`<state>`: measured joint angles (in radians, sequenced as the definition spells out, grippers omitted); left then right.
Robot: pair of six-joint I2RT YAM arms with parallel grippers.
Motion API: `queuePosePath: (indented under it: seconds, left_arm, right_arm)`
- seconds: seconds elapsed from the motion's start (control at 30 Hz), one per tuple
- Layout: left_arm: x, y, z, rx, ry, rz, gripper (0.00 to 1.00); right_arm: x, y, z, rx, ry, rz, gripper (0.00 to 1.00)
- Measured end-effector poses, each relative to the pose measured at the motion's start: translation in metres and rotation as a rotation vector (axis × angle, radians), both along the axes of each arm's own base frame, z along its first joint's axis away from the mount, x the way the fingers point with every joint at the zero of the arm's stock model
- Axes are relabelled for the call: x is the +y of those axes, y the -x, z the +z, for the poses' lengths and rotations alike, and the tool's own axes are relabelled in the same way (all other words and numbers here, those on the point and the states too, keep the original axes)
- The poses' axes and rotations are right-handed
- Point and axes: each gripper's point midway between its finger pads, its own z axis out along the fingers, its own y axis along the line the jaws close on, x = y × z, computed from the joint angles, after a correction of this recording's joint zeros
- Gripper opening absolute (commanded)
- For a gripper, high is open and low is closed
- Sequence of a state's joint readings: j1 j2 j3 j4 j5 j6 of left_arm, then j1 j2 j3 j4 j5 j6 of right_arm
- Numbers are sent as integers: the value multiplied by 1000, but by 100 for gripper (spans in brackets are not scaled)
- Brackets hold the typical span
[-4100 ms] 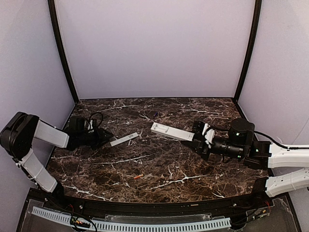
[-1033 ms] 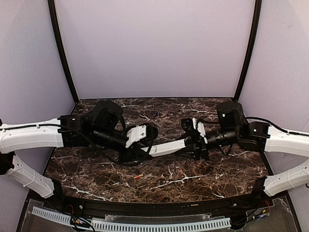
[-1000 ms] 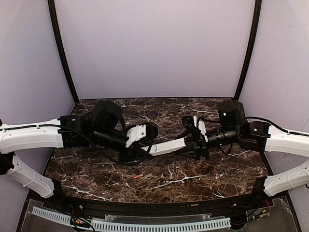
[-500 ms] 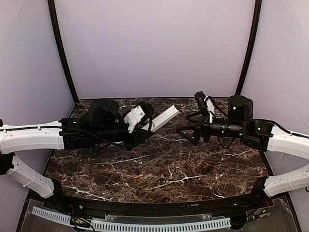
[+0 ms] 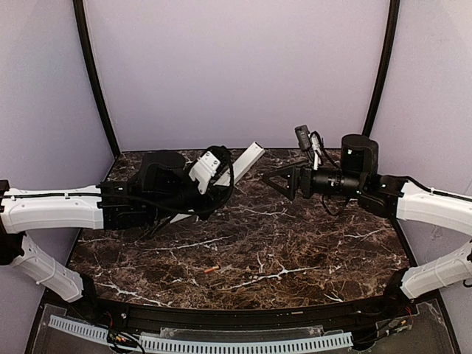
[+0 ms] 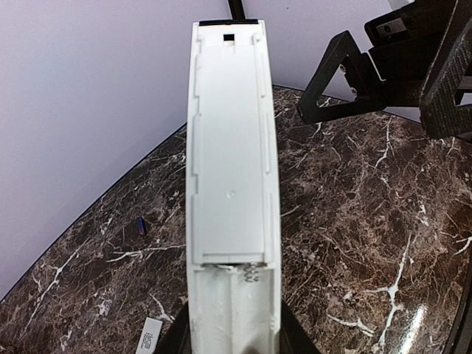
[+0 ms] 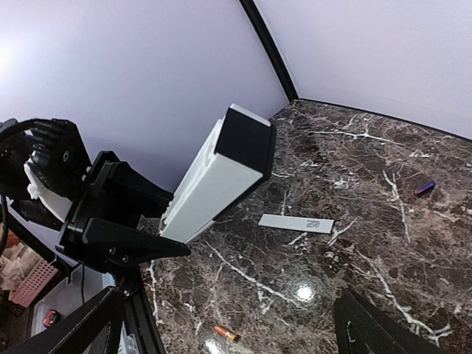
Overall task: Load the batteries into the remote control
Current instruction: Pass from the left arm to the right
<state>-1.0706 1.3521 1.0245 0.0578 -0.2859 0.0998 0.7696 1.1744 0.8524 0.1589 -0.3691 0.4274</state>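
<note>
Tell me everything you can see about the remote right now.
The remote is a slim white plastic-looking bar with a black far end. Its back faces the left wrist camera: the battery bay at the near end is uncovered, a spring showing, no battery visible. It is off the table, tilted up, clamped near its lower end by the left gripper. The open right gripper faces it, apart.

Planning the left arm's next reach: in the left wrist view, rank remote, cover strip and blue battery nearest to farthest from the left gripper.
1. remote control, clamped in the left gripper.
2. cover strip, lying close by at lower left.
3. blue battery, farther out on the left.
</note>
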Motion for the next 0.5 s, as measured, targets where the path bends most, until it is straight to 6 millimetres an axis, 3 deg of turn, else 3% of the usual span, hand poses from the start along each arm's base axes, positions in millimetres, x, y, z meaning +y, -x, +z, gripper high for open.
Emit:
queuePosePath:
  seconds: [0.1,0.3,0.5]
  left_arm:
    - [-4,3,1,-12,3,-4,0]
    - [-14,10,-9,-27,-35,-15,0]
    - [-21,14,-24,-40,-94,-20,0]
  right_arm:
    - [5,-2,2,42,-41,34,99]
    - [9,-18,1,138,-109,60,90]
    - [19,-24,1,221,-146,82,67]
